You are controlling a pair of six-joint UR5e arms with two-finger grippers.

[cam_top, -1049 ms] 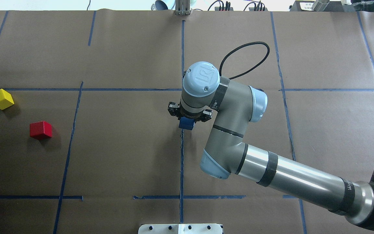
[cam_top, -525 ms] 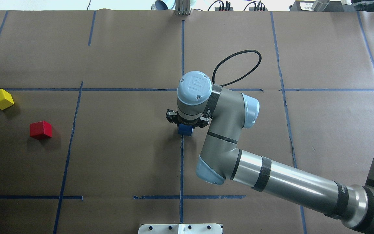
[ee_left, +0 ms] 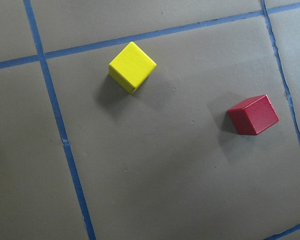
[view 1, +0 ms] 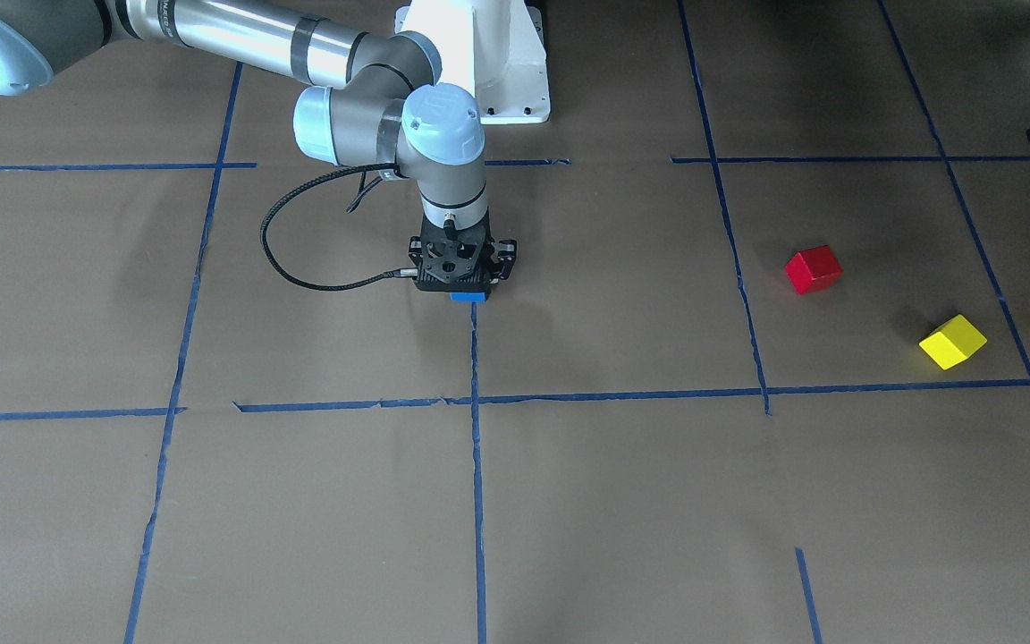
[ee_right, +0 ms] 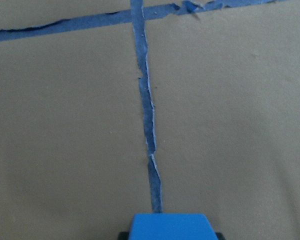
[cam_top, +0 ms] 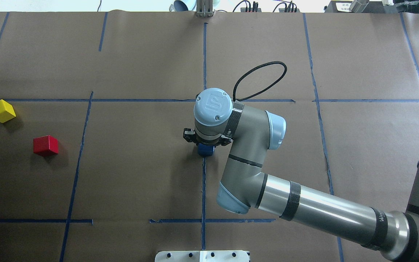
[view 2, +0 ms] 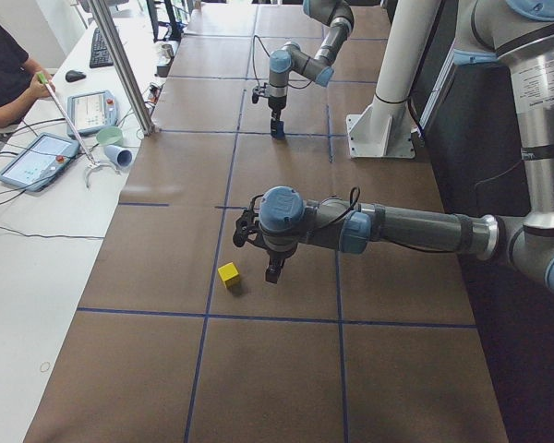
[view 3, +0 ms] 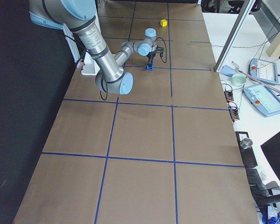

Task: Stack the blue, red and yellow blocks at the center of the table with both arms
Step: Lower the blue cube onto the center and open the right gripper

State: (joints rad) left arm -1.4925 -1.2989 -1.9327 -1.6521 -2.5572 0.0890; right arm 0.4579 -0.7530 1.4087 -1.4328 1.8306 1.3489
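Observation:
My right gripper [cam_top: 205, 146] is shut on the blue block [cam_top: 206, 150], held low over the centre blue tape line; I cannot tell if the block touches the table. The block also shows in the front view [view 1: 468, 298] and at the bottom of the right wrist view [ee_right: 169, 226]. The red block [cam_top: 45, 145] and the yellow block [cam_top: 1, 110] lie on the table at far left, apart from each other. Both show in the left wrist view, red [ee_left: 253, 115] and yellow [ee_left: 132, 66], from well above. My left gripper [view 2: 273, 273] hangs above them; it is open.
Brown paper [cam_top: 140, 174] with a grid of blue tape lines covers the table. A white mount plate [cam_top: 202, 255] sits at the near edge. The right arm's black cable [cam_top: 260, 78] loops behind the wrist. Tablets and cups lie beyond the far edge.
My right arm has moved down and slightly left with the blue block still in its grip. The red and yellow blocks have not moved.

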